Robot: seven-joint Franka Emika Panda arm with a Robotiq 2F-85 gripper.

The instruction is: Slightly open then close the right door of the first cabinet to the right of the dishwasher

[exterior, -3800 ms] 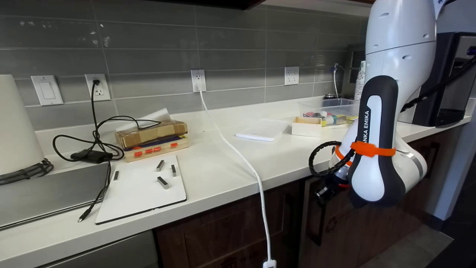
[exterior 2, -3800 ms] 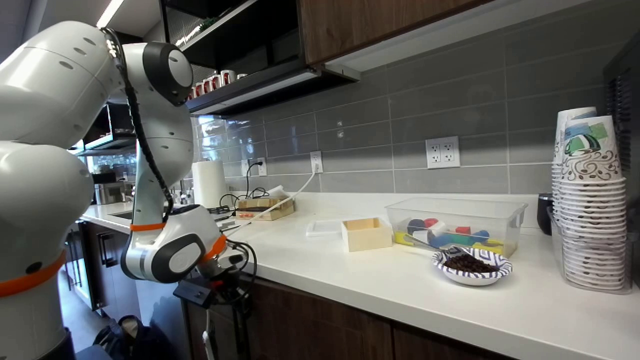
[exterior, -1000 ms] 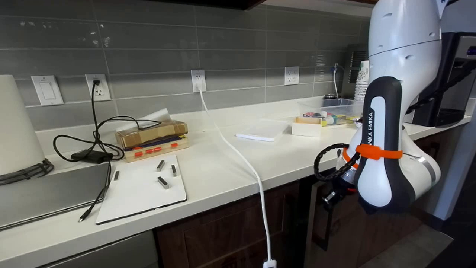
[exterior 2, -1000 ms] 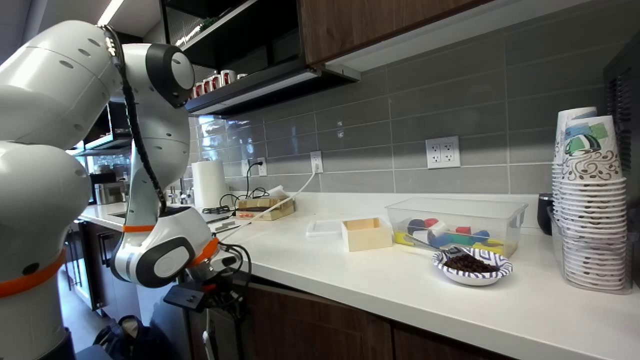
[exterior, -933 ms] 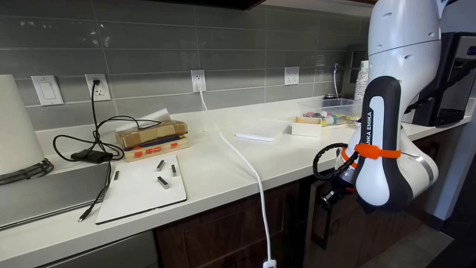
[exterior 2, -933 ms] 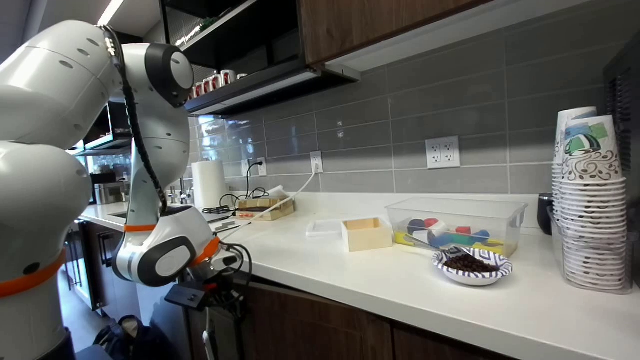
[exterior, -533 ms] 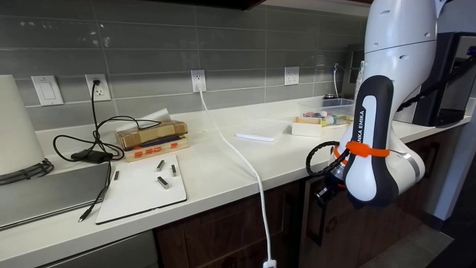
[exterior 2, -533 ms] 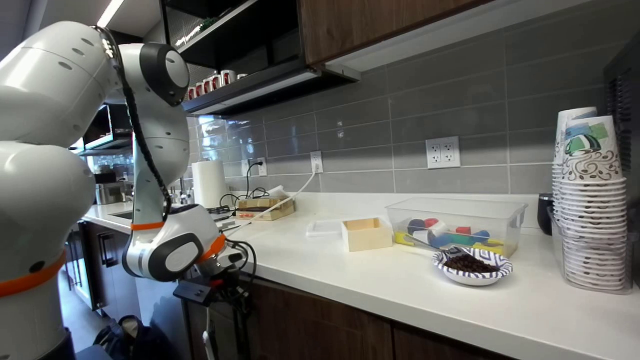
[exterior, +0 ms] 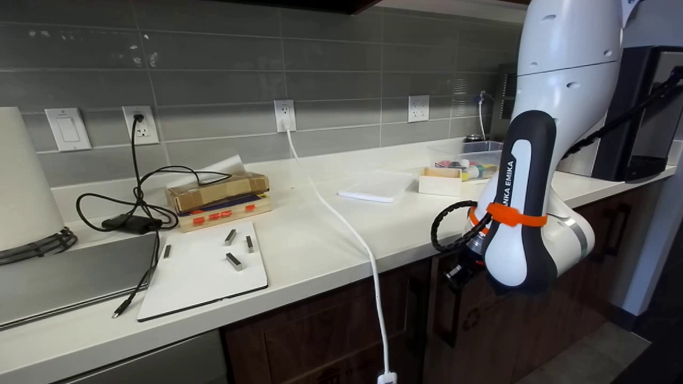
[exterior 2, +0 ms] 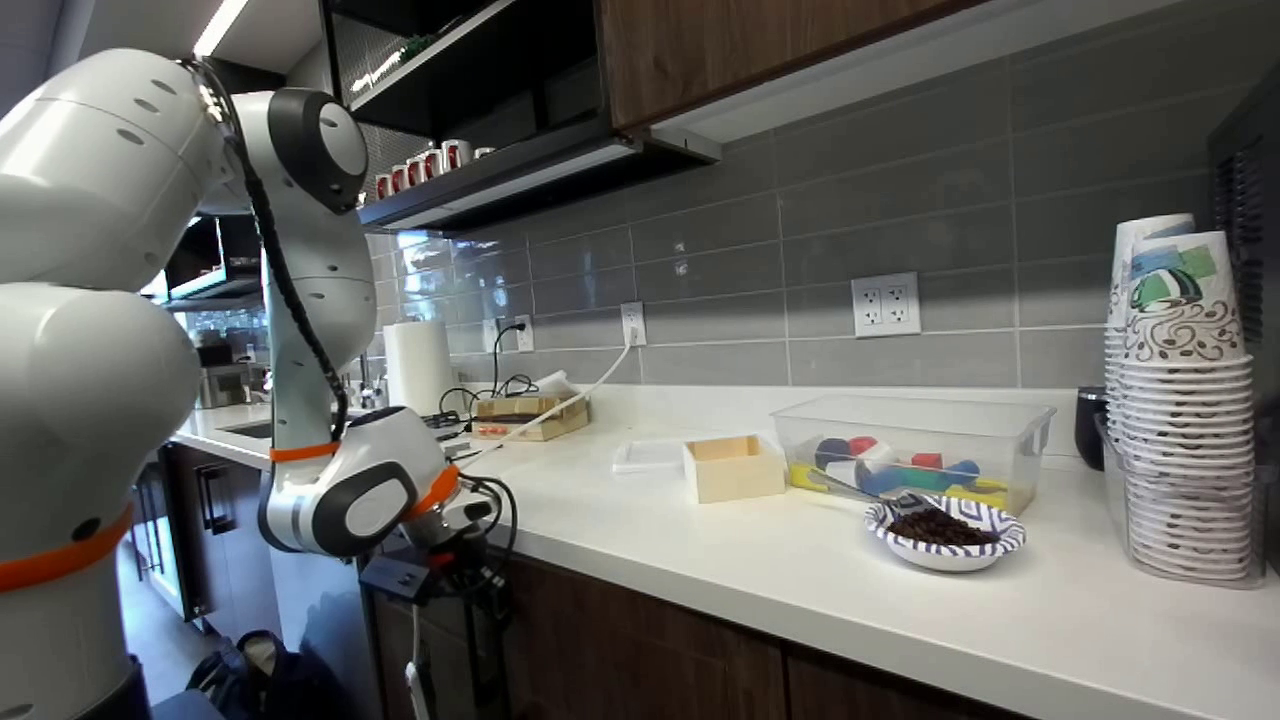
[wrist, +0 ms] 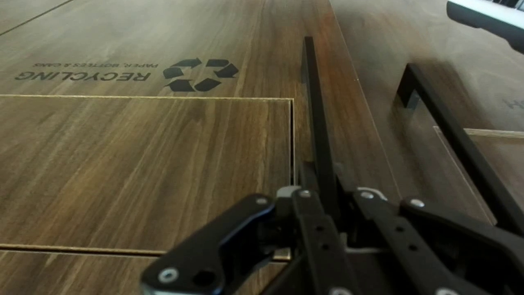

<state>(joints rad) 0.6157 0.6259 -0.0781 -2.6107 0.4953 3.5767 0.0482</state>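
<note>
The right door [wrist: 135,172] is set in the first cabinet [exterior: 392,320], under the white tabletop [exterior: 304,250]; its lower part is cut off by the bottom edge in both exterior views, and the wrist view takes in only a stretch of it, upside down. The robot arm [exterior: 536,160] covers some of the door's upper part in an exterior view. At lower left there, the grey dishwasher [exterior: 176,362] shows only a strip below the tabletop's edge. The twin door [wrist: 389,37] lies beside the right door with a thin seam between them; whether the right door sits fully flush I cannot tell. A white cord [exterior: 378,298] hangs across the twin door and hides a line of it. In the wrist view the twin's handle [wrist: 459,139] runs out of frame, while the right door's dark bar handle [wrist: 317,114] passes between the jaws, which are drawn in to the bar's width and have hold of it near one end; dark jaws and dark bar merge, so the contact itself is hard to make out. The recycling lettering [wrist: 84,77], inverted in the wrist view, is legible and well apart from the jaws.
</note>
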